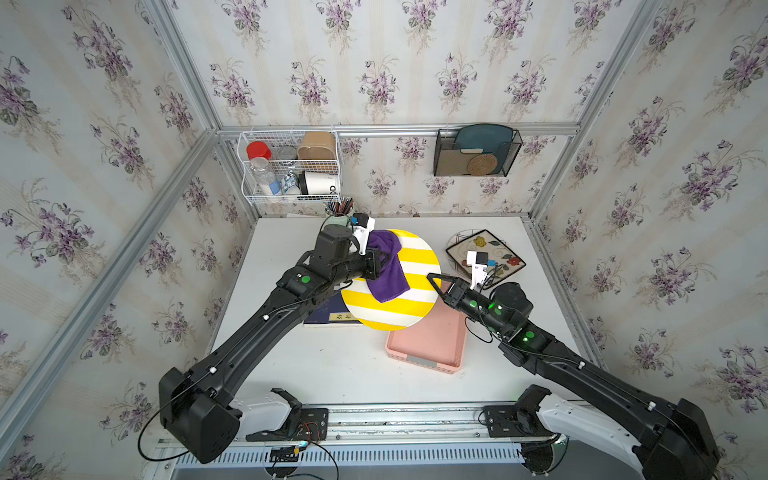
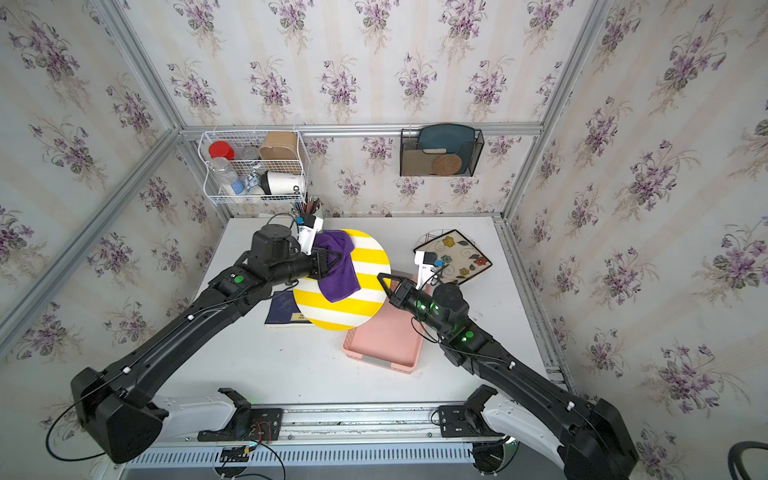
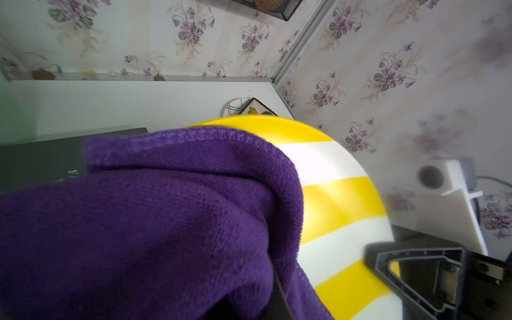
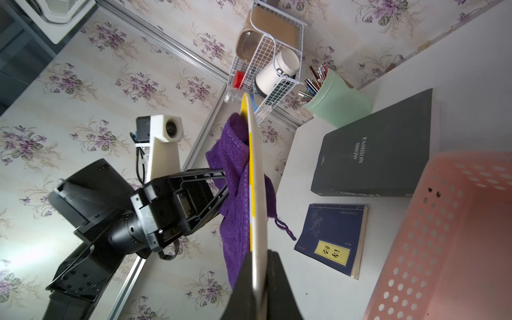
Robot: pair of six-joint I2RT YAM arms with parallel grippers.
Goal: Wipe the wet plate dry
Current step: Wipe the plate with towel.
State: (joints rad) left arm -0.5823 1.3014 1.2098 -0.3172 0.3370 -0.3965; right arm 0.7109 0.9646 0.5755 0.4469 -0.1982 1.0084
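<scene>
Under purple cloth (image 1: pixel 388 278), left end effector (image 4: pixel 225 181) tips hidden, plate (image 1: pixel 419 270) partly covered

The plate (image 4: pixel 256 166) stands on edge, its rim clamped between the closed fingers of the right hand (image 4: pixel 259 253). Against the plate's yellow face hangs a purple cloth (image 4: pixel 235 221), pinched by the left hand (image 4: pixel 225 181). Behind the plate's back, on the worktop (image 4: pixel 471 69), lie a grey book (image 4: pixel 374 149), a blue book (image 4: pixel 332 238) and a pink basket (image 4: pixel 448 235).
</scene>
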